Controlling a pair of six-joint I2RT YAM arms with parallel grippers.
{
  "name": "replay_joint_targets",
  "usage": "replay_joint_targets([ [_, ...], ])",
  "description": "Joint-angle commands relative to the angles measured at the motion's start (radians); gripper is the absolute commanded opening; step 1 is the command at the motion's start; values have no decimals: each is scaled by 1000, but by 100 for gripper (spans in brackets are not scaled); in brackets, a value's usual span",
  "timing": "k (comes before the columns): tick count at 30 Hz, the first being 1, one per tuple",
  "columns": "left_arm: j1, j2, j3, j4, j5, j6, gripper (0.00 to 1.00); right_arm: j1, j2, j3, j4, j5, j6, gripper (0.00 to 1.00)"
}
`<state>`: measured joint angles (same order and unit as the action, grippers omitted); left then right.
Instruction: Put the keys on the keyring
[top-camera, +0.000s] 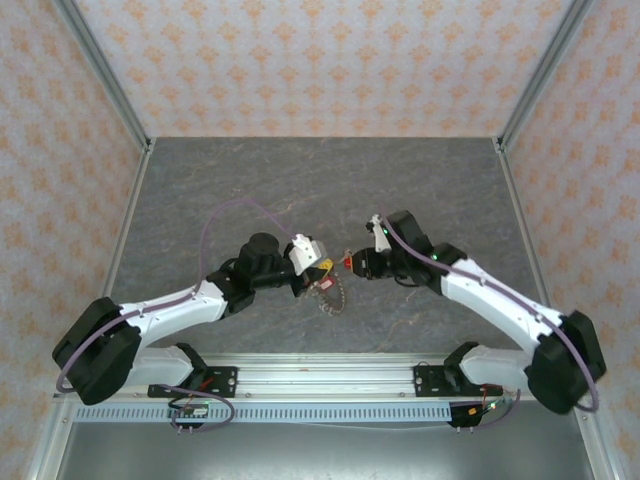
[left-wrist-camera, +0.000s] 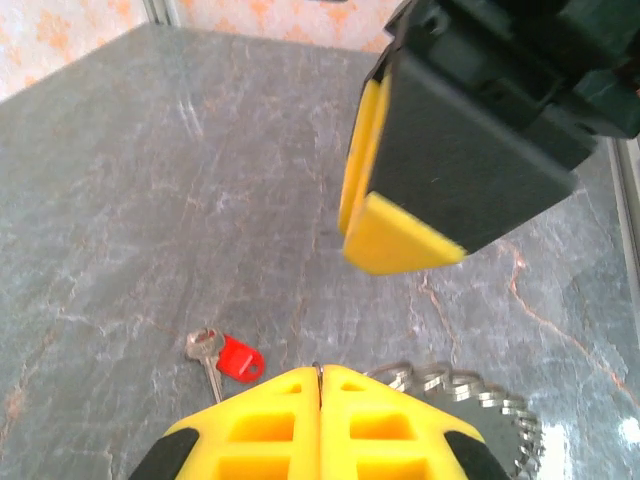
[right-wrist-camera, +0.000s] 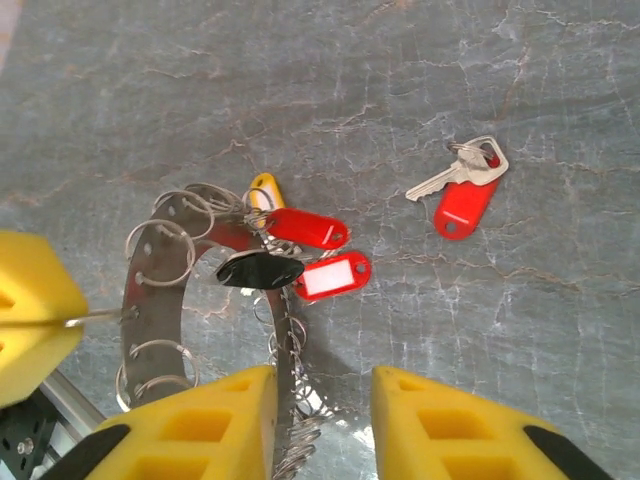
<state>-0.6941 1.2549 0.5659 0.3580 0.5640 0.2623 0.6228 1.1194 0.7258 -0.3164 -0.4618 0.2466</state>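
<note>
Left wrist: left fingers (left-wrist-camera: 270, 430) pressed together, pinching thin wire of grey metal keyring hoop (left-wrist-camera: 480, 395).
Right wrist: right fingers (right-wrist-camera: 215, 420) spread, hoop just ahead, leftward; loose red-tagged silver key (right-wrist-camera: 462, 190) well apart.
Top: hoop under both fingers.

surfaces: metal, plastic, stone-look top
keyring (right-wrist-camera: 150, 290) bright polished metal; loose key (right-wrist-camera: 440, 182) same sheen; tags (right-wrist-camera: 465, 208) glossy smooth plastic; table (right-wrist-camera: 300, 80) grey veined, mostly matt.
</note>
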Motion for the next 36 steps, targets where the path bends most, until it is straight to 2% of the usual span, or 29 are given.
replay_joint_targets([
  [1, -1, 1, 41, -98, -32, 23, 0, -2, -16, -38, 232, -107, -20, 35],
  [4, -3, 26, 72, -149, -67, 36, 0, 3, -6, -68, 258, -121, 39, 39],
  [8, -4, 118, 179, -301, -29, 98, 0, 5, -19, -130, 302, -99, 117, 40],
  [11, -7, 187, 229, -342, -32, 101, 0, 5, -35, -170, 313, -78, 154, 40],
  [18, -33, 225, 240, -428, -22, 143, 0, 35, -47, -253, 300, 26, 239, 38],
  [22, -57, 224, 214, -470, -67, 126, 1, 86, -24, -283, 315, 41, 239, 38],
  [24, -62, 222, 184, -420, -113, 54, 12, 117, -15, -293, 335, 55, 219, 38],
  [27, -62, 197, 147, -346, -150, -27, 15, 170, -26, -321, 389, 103, 170, 38],
  [29, -61, 165, 132, -310, -188, -80, 23, 211, -47, -344, 412, 162, 131, 39],
  [33, -59, 78, 122, -344, -224, -146, 36, 268, -79, -371, 415, 229, 113, 41],
  [36, -46, -25, 69, -359, -301, -257, 38, 330, -74, -379, 423, 259, 154, 42],
])
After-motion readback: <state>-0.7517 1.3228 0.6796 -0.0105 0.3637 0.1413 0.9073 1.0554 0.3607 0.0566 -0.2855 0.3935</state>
